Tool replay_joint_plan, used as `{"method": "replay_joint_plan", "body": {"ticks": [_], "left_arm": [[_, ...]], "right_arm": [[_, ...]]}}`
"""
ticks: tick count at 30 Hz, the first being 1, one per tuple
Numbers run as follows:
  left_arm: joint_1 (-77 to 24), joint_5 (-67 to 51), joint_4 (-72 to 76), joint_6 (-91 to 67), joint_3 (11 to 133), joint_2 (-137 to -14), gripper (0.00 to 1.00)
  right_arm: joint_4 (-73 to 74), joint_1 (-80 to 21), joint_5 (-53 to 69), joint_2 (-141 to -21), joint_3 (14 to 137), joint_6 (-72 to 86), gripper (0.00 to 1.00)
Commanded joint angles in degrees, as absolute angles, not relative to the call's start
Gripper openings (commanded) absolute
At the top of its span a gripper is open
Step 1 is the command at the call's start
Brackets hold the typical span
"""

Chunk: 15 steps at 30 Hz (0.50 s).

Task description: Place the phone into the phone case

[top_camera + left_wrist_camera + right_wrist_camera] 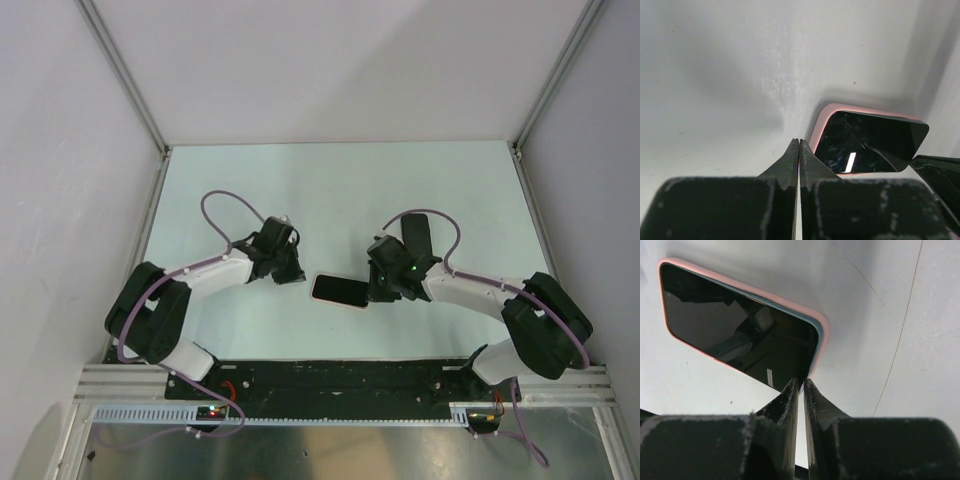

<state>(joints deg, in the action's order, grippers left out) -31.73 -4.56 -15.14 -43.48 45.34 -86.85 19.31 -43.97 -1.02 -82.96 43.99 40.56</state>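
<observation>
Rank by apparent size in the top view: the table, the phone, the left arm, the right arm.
1. table
2. left arm and right arm: they look about equal, so I do not rank them
3. phone

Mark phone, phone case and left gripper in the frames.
phone (735,335): right wrist view, middle of the dark screen.
phone case (823,334): right wrist view, pink rim at the corner.
left gripper (798,142): left wrist view, between the closed fingertips.
</observation>
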Motion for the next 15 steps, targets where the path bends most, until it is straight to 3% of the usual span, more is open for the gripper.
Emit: {"method": "replay_joint_plan", "body": {"ticks": [1, 15], "left_arm": [[-31.37, -4.94, -14.42, -42.28, 47.2, -87.2, 0.0], [-31.42, -5.1, -14.47, -42.54, 46.9, -87.63, 0.0]], "right_arm": [[18.37, -44.61, -3.14, -83.98, 44.03, 41.52, 0.13], [20.46, -47.75, -6.01, -90.94, 46.69, 40.4, 0.09]]}}
